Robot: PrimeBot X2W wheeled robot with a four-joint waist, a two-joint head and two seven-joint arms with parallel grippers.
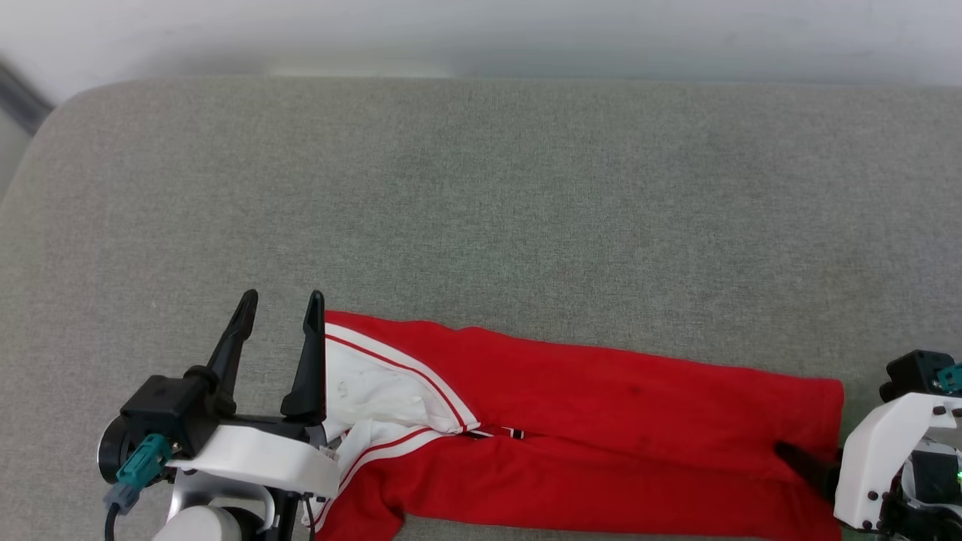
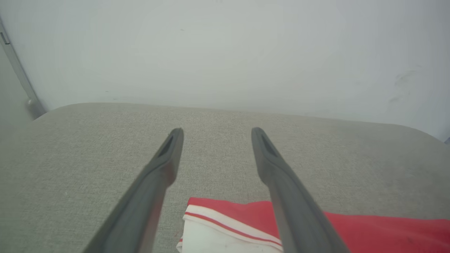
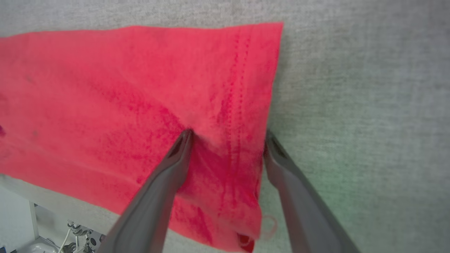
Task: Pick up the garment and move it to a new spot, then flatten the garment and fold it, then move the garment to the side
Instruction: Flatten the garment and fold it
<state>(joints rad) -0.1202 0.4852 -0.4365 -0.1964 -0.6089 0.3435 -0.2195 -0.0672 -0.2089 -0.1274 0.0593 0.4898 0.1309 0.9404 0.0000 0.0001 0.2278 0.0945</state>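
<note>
You see the garment (image 1: 601, 421) lying as a long, narrow folded strip on the grey cushion (image 1: 481, 188). Its long axis runs from your robot's left to its right, close along the near edge of the cushion. It is a little slanted, so the left end lies slightly farther from that edge than the right end. The end with the white sleeve cloth and the red-white striped trim points to the left. The plain red end with the stitched hem points to the right. The far part of the cushion, up to the pale wall (image 1: 481, 30), carries nothing else.

The left gripper (image 1: 282, 297) is at the white end of the strip. Its two fingers are spread wide and point toward the far edge. In the left wrist view the corner of the garment (image 2: 386, 230) shows low between the fingers and under the right one. You cannot tell whether this finger touches the cloth, and nothing is held.

The right gripper (image 3: 228, 135) is at the hem end, also spread wide. In the right wrist view one fingertip presses on the red cloth (image 3: 105, 88) and makes a small dent. The other tip stands just beside the hem edge, on the grey cushion. The hem lies between the fingers, but they do not pinch it.
</note>
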